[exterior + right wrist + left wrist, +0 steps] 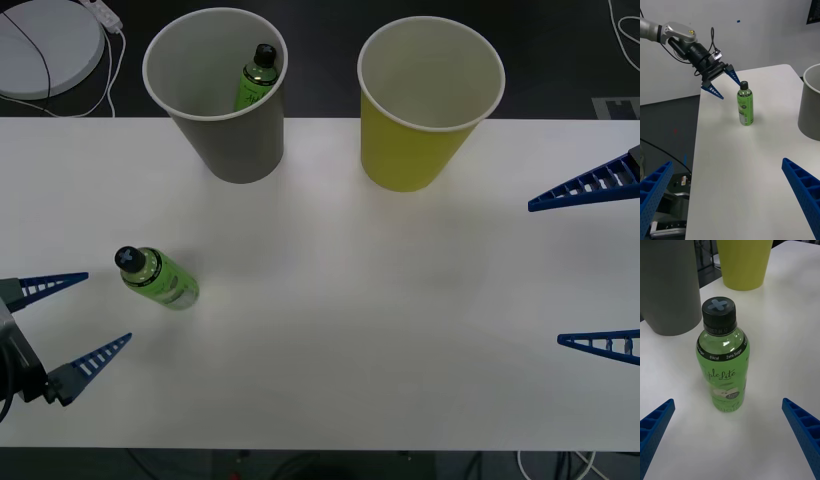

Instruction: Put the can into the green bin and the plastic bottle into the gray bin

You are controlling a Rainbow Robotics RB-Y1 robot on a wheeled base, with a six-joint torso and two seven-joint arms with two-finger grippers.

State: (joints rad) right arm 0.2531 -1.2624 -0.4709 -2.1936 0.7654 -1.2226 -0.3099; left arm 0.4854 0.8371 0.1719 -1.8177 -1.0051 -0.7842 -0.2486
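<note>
Bottles number two in the front view: one plastic bottle (158, 278) is seen standing upright on the desk (350, 330) toward its left edge, and a second bottle (256, 78) of the same kind is already resting inside the gray bin (222, 95) at the far edge. The green bin (428, 100) is set beside the gray one, a little apart, and nothing is seen inside it. No can is seen on the desk. The left gripper (85, 315) is held wide open and empty just beside the standing bottle, while the right gripper (600, 265) is spread open and empty at the right edge, well apart from everything.

From the right wrist view, the left gripper (723, 83) is shown level with the bottle's (745, 107) cap, one finger just behind it, nothing yet clasped. The gray bin's wall (810, 105) is visible nearby.

From the left wrist view, the bottle (723, 369) is centred between the open blue fingers (803, 431), with the gray bin (670, 285) and green bin (745, 262) beyond it.

The step in hand is judged to be the grasp of the standing bottle. It would best be done by advancing until the body sits squarely between the fingers, closing on the label band rather than the cap, so that tipping is avoided.
</note>
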